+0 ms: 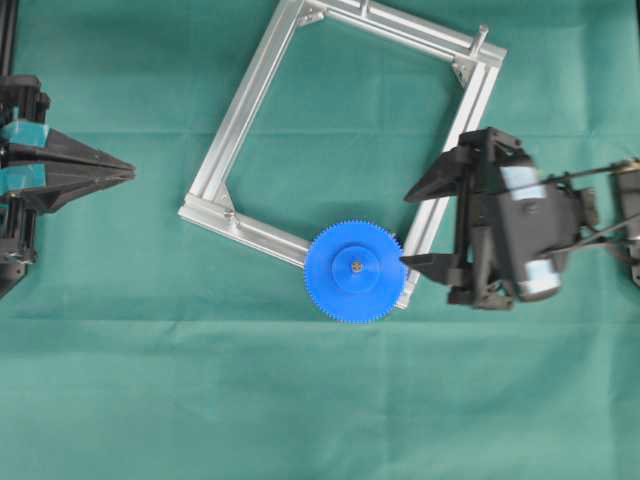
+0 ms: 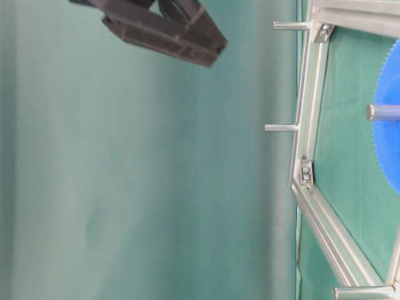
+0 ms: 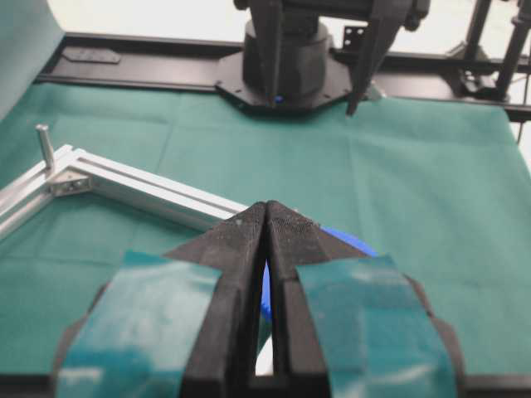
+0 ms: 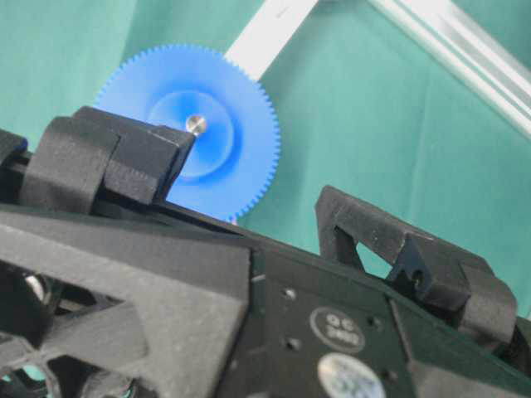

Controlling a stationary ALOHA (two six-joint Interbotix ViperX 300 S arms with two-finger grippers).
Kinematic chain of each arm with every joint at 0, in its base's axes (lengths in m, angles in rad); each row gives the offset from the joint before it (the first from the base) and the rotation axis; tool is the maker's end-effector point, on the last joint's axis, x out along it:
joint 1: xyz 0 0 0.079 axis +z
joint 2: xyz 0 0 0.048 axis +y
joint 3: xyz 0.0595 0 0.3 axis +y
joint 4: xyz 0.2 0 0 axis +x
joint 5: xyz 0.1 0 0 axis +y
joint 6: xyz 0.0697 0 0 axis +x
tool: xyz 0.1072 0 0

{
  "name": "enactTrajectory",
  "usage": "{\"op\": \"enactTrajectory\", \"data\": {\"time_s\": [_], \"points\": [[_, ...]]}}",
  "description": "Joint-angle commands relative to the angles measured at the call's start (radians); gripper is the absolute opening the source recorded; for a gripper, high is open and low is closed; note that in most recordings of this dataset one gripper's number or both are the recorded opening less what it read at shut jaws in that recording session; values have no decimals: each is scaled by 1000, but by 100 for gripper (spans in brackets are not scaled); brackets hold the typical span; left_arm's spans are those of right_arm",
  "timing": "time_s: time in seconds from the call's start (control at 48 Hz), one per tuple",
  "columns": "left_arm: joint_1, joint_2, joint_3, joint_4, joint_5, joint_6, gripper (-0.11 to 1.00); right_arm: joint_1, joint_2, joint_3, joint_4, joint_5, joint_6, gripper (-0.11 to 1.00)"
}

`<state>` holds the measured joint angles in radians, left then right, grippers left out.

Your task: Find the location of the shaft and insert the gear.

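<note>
Now gear (image 1: 355, 273) flat on upright shaft (image 1: 355, 266), right tool (image 1: 418, 227) spread, left tool (image 1: 128, 173) pressed together.

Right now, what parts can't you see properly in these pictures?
- The wire loop at the pin's base: hidden under the blue gear in the overhead and right wrist views.
- Most of the gear in the left wrist view: blocked by the shut left gripper.
- The gear in the table-level view: cut off by the right edge.
- The metal frame in the right wrist view: only bits show, behind the open right gripper.
</note>
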<state>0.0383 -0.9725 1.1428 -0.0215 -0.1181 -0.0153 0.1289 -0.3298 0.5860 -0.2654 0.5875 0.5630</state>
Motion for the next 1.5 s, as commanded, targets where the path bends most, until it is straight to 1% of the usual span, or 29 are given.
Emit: {"op": "enactTrajectory", "data": {"time_s": [0.0, 0.167, 0.5, 0.791, 1.125, 1.479], "points": [[-2, 5, -29, -2, -6, -2, 2, 2, -63, 20, -3, -31, 2, 80], [-2, 5, -29, -2, -6, -2, 2, 0, -156, 97, -3, -81, -2, 80], [-2, 5, -29, -2, -9, -2, 2, 0, -304, 242, -28, -187, -3, 80], [-2, 5, -29, -2, -11, -2, 2, 2, -410, 347, -29, -218, -2, 80], [-2, 5, -29, -2, -12, -2, 2, 0, -462, 405, -29, -242, -2, 80], [0, 5, -29, -2, -12, -2, 2, 0, -462, 414, -29, -256, -2, 80]]}}
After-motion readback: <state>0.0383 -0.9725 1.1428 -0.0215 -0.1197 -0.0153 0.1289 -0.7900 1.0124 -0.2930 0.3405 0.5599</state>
